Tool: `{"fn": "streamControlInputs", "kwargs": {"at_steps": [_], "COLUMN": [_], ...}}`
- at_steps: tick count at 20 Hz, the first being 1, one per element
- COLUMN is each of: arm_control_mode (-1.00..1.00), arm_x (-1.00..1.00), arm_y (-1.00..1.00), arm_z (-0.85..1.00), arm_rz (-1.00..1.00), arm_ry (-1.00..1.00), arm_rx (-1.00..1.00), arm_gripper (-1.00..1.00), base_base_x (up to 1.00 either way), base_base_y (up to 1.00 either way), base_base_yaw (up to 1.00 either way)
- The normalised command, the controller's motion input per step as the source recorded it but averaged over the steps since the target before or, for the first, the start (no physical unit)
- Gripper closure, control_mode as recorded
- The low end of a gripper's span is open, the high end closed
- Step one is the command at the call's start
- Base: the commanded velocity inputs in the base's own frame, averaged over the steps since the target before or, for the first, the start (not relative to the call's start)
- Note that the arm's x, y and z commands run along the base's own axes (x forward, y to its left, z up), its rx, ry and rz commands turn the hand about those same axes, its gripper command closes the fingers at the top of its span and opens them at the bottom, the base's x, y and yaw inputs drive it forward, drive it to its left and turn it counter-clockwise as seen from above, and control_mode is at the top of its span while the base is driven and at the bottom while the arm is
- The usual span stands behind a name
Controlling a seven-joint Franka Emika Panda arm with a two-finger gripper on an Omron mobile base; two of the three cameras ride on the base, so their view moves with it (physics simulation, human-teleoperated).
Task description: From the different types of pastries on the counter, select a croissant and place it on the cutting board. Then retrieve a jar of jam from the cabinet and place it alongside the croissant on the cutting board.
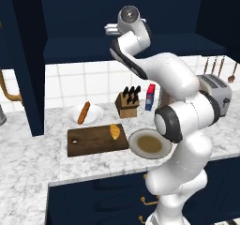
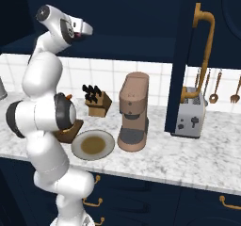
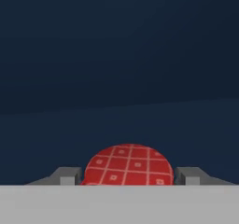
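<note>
From the left base view, the white arm rises at about 5 o'clock and bends up toward 12, its hand reaching into the open shelf of the navy cabinet (image 1: 140,46); the gripper itself is visible, pale grey against that dark recess. On the marbled counter (image 1: 28,158) the cutting board (image 1: 89,142) lies a little left of centre, and the croissant (image 1: 114,131) rests on the board's corner toward 2 o'clock. Just beyond the board, toward 11 o'clock of it, a white plate (image 1: 96,114) carries the baguette-like stick (image 1: 84,112). A second plate with a brown centre (image 1: 150,144) touches or nearly touches the board's right edge. Behind stand a knife block (image 1: 127,102), a red-and-blue box (image 1: 150,96) and a toaster (image 1: 216,92) at 3 o'clock.

From the right base view, the arm climbs from 7 o'clock to 11, the hand again pushed into the cabinet shelf. The brown-centred plate sits at centre-left, a coffee machine (image 2: 133,111) just to its right, the knife block behind, the toaster toward 3 o'clock.

In the hand view, the jar of jam (image 3: 128,164) shows its red checked lid at 6 o'clock — between the two finger tips (image 3: 69,176), one on either side. The gripper (image 3: 127,177) stands spread around the jar, the tips close beside the lid, but whether they press on it I cannot tell.
</note>
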Motion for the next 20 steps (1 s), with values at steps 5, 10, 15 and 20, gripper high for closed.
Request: {"fn": "streamControlInputs", "kwargs": {"at_steps": [5, 10, 15, 20], "arm_control_mode": [-1.0, -1.0, -1.0, -1.0], "arm_x": [-1.0, -1.0, -0.98, -0.99], "arm_y": [-0.13, -0.03, 0.0, -0.01], "arm_z": [0.29, 0.38, 0.54, 0.22], "arm_rz": [0.14, 0.14, 0.1, 0.07], "arm_ry": [-0.33, -0.09, 0.0, 0.0], "arm_rx": [0.0, 0.0, 0.02, 0.02], "arm_gripper": [1.0, 1.0, 1.0, 1.0], "base_base_x": [0.0, 0.0, 0.0, 0.0], "base_base_y": [0.0, 0.0, 0.0, 0.0], "base_base_yaw": [0.0, 0.0, 0.0, 0.0]}}
